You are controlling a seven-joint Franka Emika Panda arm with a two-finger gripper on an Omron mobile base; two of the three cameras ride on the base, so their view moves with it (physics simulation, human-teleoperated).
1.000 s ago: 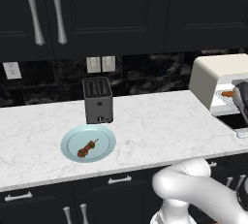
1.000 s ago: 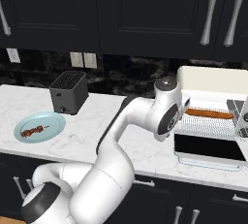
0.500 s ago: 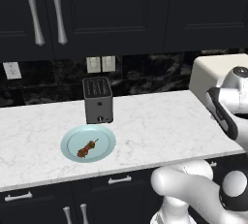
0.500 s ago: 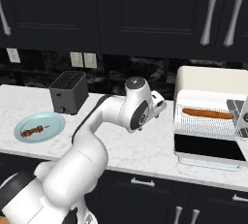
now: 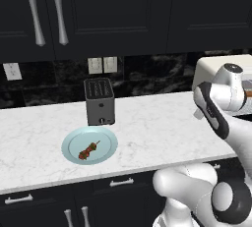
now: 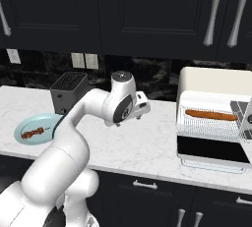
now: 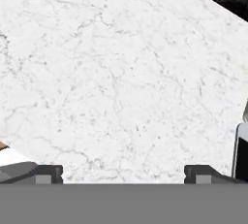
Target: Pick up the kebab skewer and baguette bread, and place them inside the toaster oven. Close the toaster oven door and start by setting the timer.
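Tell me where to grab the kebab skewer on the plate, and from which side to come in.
Grip the kebab skewer near its middle, on the chunks, coming straight down from above. It lies flat and diagonal on the plate, so the bare stick ends look too thin and too close to the plate to pinch. Turn the open gripper so the fingers close across the stick, not along it.

The table (image 5: pixel 147 132) was white marble with fine grey veins. On it, the plate (image 5: pixel 106 140) was pale blue-green, and its kebab skewer (image 5: pixel 89 150) carried red and dark brown chunks. Just behind the plate, the slot toaster (image 5: pixel 100 101) was dark grey. The toaster oven (image 6: pixel 214 115) was cream-white, its door (image 6: pixel 209 150) dark glass; the baguette bread (image 6: pixel 210 115) inside was orange-brown. The cabinets (image 6: pixel 123 10) above were black with grey handles.
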